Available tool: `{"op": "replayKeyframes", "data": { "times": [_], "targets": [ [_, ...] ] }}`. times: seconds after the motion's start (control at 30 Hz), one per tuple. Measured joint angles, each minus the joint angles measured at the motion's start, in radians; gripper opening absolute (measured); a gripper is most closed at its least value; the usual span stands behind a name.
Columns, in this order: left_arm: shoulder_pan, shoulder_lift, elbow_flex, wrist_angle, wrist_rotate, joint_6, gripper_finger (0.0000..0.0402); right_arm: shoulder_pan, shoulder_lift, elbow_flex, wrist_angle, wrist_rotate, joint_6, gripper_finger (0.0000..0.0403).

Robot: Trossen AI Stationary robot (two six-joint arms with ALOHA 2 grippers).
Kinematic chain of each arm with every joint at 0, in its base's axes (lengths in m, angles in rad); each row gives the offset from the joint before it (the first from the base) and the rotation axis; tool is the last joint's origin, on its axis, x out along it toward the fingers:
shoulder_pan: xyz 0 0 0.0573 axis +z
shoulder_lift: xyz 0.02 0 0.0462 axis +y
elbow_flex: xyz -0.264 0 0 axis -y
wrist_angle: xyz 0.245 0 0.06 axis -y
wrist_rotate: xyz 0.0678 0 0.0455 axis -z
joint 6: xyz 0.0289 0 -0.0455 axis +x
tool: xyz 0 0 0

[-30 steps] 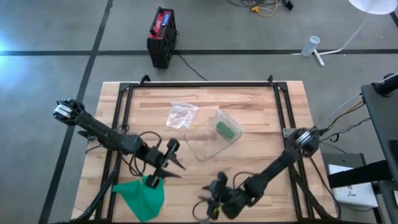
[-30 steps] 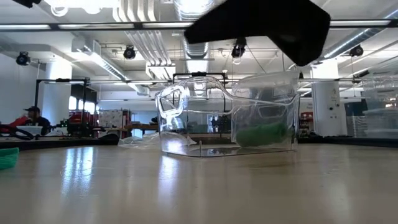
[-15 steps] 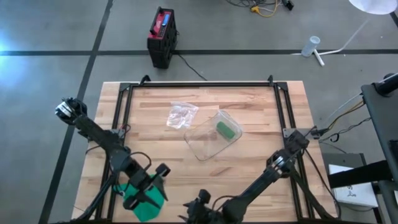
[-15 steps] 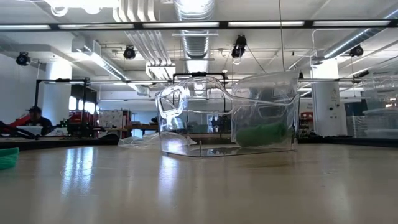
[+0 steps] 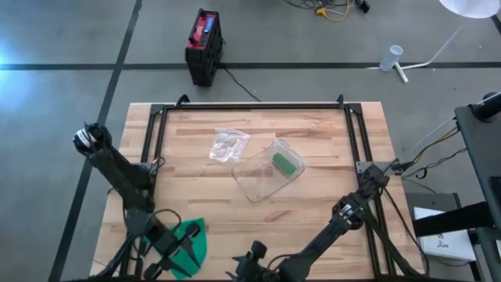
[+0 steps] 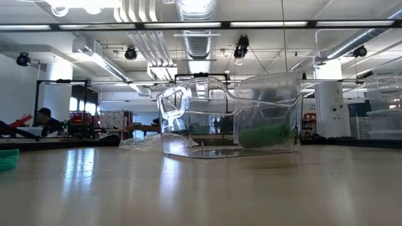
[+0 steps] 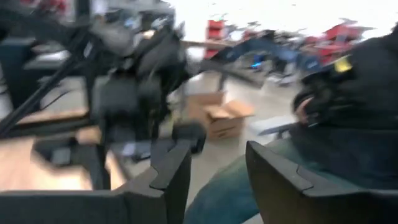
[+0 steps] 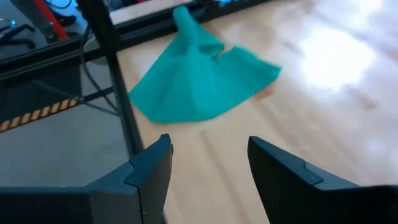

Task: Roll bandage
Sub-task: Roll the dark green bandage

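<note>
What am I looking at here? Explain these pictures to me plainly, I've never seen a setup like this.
These are two robot arms working at a wooden table. One picture looks straight down, one looks level across the tabletop, and one comes from each arm's wrist. On the table lie a green cloth, a clear box with a green roll inside, and a small plastic bag. The left arm is high above the cloth, pointing out past the near edge. The right arm points toward the cloth, and its jaws stand open, holding nothing.
</note>
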State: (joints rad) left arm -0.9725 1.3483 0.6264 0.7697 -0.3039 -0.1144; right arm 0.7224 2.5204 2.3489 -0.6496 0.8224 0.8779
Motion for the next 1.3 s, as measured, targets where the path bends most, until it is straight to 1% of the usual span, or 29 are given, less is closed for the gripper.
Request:
{"op": "replayKeyframes", "data": {
  "times": [0.07,0.17,0.23,0.33,0.37,0.43,0.53,0.6,0.67,0.73,0.83,0.9,1.0,1.1,1.17,1.3],
  "targets": [
    [-0.032,0.011,0.000,-0.035,-0.097,-0.029,0.0150,0.003,-0.019,0.000,-0.043,0.024,-0.018,0.0204],
    [-0.056,0.018,-0.001,-0.146,-0.215,-0.167,0.0162,0.002,-0.033,0.001,-0.101,0.033,-0.054,0.0204],
    [-0.056,0.016,-0.001,-0.248,-0.234,-0.331,0.0170,0.002,-0.033,0.000,-0.141,0.037,-0.076,0.0204],
    [-0.056,0.012,-0.001,-0.424,-0.228,-0.615,0.0181,0.000,-0.033,0.000,-0.198,0.044,-0.081,0.0204],
    [-0.056,0.012,-0.001,-0.484,-0.209,-0.705,0.0183,0.000,-0.033,0.000,-0.217,0.046,-0.076,0.0204],
    [-0.056,0.012,0.000,-0.605,-0.132,-0.874,0.0187,0.000,-0.033,-0.002,-0.242,0.047,-0.067,0.0204],
    [-0.051,0.010,0.037,-0.810,0.037,-1.088,0.0188,0.001,-0.032,-0.006,-0.256,0.063,-0.068,0.0204],
    [-0.047,0.009,0.082,-0.928,0.137,-1.180,0.0186,0.004,-0.032,-0.005,-0.277,0.073,-0.068,0.0204],
    [-0.047,0.008,0.135,-1.040,0.207,-1.233,0.0182,0.006,-0.032,-0.006,-0.303,0.072,-0.068,0.0204],
    [-0.047,0.008,0.195,-1.124,0.242,-1.259,0.0177,0.009,-0.032,-0.006,-0.329,0.072,-0.069,0.0204],
    [-0.047,0.008,0.295,-1.249,0.242,-1.259,0.0172,0.014,-0.032,-0.006,-0.374,0.072,-0.060,0.0204],
    [-0.048,0.008,0.354,-1.362,0.237,-1.262,0.0170,0.019,-0.031,-0.006,-0.396,0.071,-0.035,0.0204],
    [-0.056,0.008,0.416,-1.519,0.215,-1.274,0.0169,0.035,-0.031,-0.006,-0.404,0.071,-0.005,0.0204],
    [-0.066,0.008,0.426,-1.608,0.213,-1.279,0.0169,0.060,-0.031,-0.006,-0.411,0.069,0.013,0.0204],
    [-0.077,0.008,0.414,-1.609,0.215,-1.273,0.0168,0.078,-0.031,-0.006,-0.429,0.069,0.031,0.0204],
    [-0.081,0.008,0.361,-1.611,0.250,-1.258,0.0168,0.107,-0.031,-0.006,-0.500,0.071,0.094,0.0204]
  ]
}}
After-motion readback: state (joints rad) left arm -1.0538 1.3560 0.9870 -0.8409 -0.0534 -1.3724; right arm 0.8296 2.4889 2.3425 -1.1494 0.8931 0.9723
